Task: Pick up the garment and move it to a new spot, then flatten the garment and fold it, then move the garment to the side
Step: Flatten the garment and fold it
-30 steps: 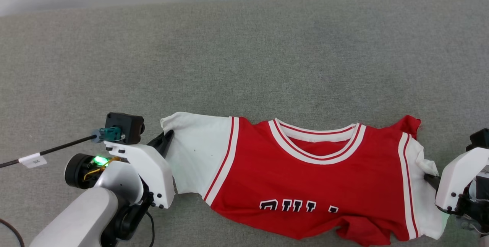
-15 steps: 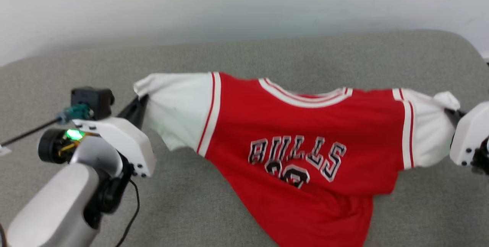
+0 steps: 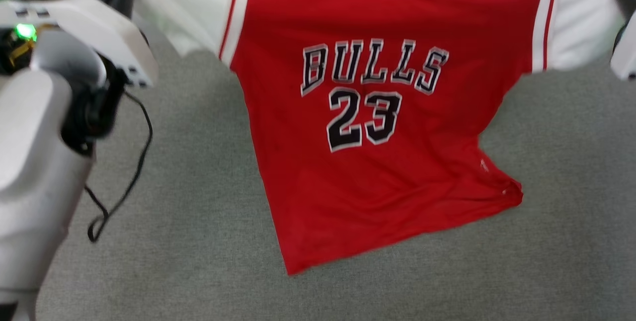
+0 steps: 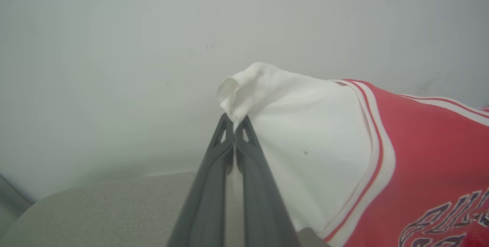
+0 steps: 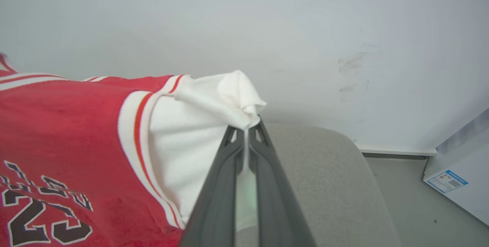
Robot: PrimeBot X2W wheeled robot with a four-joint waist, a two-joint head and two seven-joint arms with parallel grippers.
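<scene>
The garment (image 3: 377, 127) is a red jersey with white sleeves and black "BULLS 23" lettering. It hangs spread between my two arms above the grey cushion, its hem low over the cushion. My left gripper (image 4: 233, 119) is shut on the tip of one white sleeve (image 4: 301, 143). My right gripper (image 5: 246, 124) is shut on the bunched tip of the other white sleeve (image 5: 198, 124). In the head view the left arm's white housing (image 3: 74, 28) stands at the upper left and the right arm's housing (image 3: 625, 52) at the right edge.
A wide grey cushioned surface (image 3: 546, 241) lies under the jersey. A black cable (image 3: 124, 172) dangles from the left arm. Behind the cushion rises a pale wall (image 5: 305, 29). A white box with a blue label (image 5: 458, 170) stands on the floor at the right.
Both grippers have lifted the jersey off the cushion, so it hangs spread open with its lettering in full view. The head camera has shifted too.
</scene>
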